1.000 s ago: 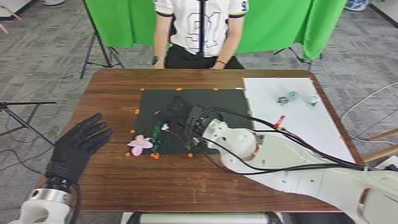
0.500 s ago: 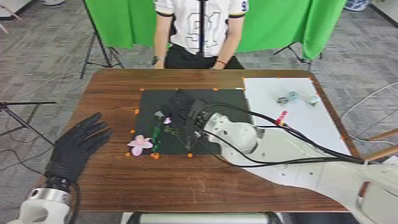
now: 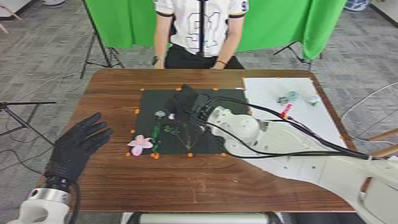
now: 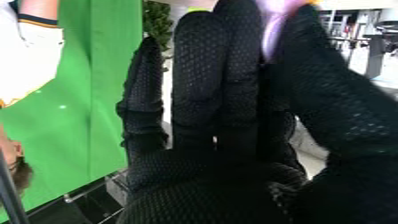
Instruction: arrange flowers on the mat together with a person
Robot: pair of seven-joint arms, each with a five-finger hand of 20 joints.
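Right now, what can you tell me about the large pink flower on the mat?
The pink flower has broad petals spread open. It lies at the near left corner of the dark mat, overlapping its left edge. A dark green stem is close on its right. Neither hand touches it. I can't tell its material.

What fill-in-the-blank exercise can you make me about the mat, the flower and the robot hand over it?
The robot hand over the mat is the robot's ____ one.
The flower at the mat's near left corner is coloured ____.
From the robot's side, the white sheet lies to the ____ of the mat.

Missing words: right; pink; right.
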